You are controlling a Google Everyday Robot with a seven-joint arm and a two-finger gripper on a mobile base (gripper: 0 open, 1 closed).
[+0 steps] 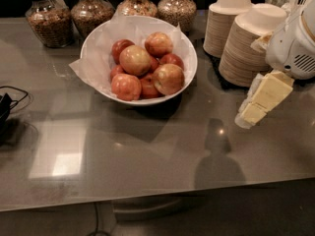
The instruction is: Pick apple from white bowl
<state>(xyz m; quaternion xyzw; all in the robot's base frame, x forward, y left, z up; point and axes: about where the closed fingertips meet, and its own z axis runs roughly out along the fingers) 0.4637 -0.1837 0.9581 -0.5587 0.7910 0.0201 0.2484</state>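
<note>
The white bowl (pixel 98 43), wide and lined with crumpled white paper, stands at the back centre of the grey counter. It holds several apples in a pile. The apple (pixel 135 59), large and pale yellow-green with a red-orange blush, lies on top of the pile, left of centre. Smaller deep-red apples (pixel 121 47) and a rosier apple (pixel 126 86) lie around it. My gripper (pixel 248 116), cream-coloured below a white wrist housing, hangs over the counter at the right. It is well to the right of the bowl, a little lower in the view, and holds nothing.
Two stacks of small off-white disposable bowls (pixel 251 43) stand at the back right, just behind my gripper. Several glass jars of grains (pixel 47 21) line the back edge behind the bowl. A black cable (pixel 10 102) lies at the left edge. The counter's front edge (pixel 147 193) runs along the bottom.
</note>
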